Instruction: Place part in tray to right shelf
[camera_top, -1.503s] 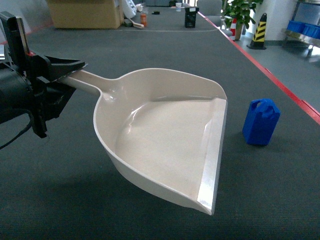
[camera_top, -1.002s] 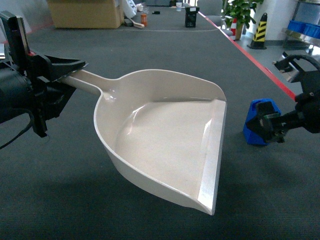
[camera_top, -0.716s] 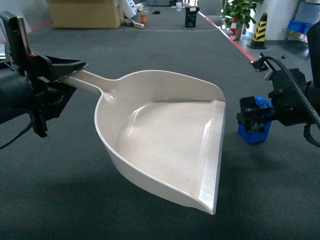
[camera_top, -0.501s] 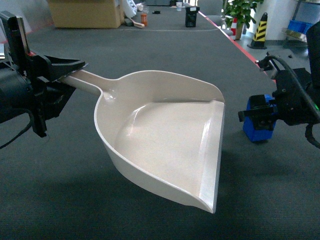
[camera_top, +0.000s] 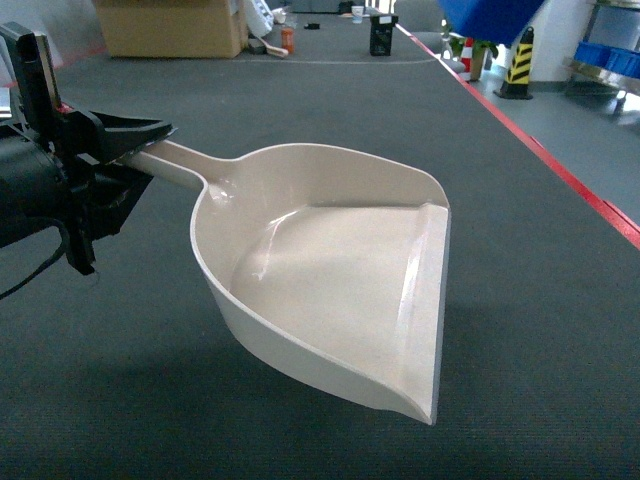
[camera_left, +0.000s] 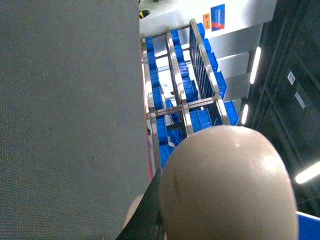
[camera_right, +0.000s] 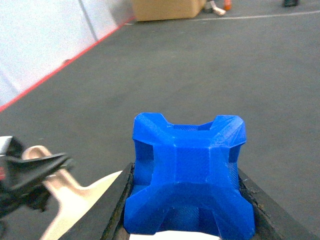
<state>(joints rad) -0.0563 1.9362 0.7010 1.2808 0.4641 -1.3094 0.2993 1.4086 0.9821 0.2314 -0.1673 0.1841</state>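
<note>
Left tool (camera_top: 125, 140) is clamped on the handle of the tray (camera_top: 330, 270), holding the scoop level above the dark floor (camera_top: 520, 330), mouth facing right. Right tool (camera_right: 187, 200) is closed on the part (camera_right: 187, 175), its fingers pressed on both sides; the part shows at the head view's top right edge, well above the tray.

Tray (camera_top: 330, 290): cream plastic, smooth, glossy; light streaks on inner floor, pale sheen along front lip.
Part (camera_right: 187, 175): bright blue plastic, fine ribbed texture on faces, mostly matt.
Floor (camera_top: 300, 100): dark grey carpet, matt, rough weave; red stripe at right of frame.
Left hand (camera_top: 125, 140): black, matt.
Shelf (camera_left: 175, 100): shiny metal rails; blue plastic crates.
Box (camera_top: 170, 25), upper left: brown cardboard, dull.
</note>
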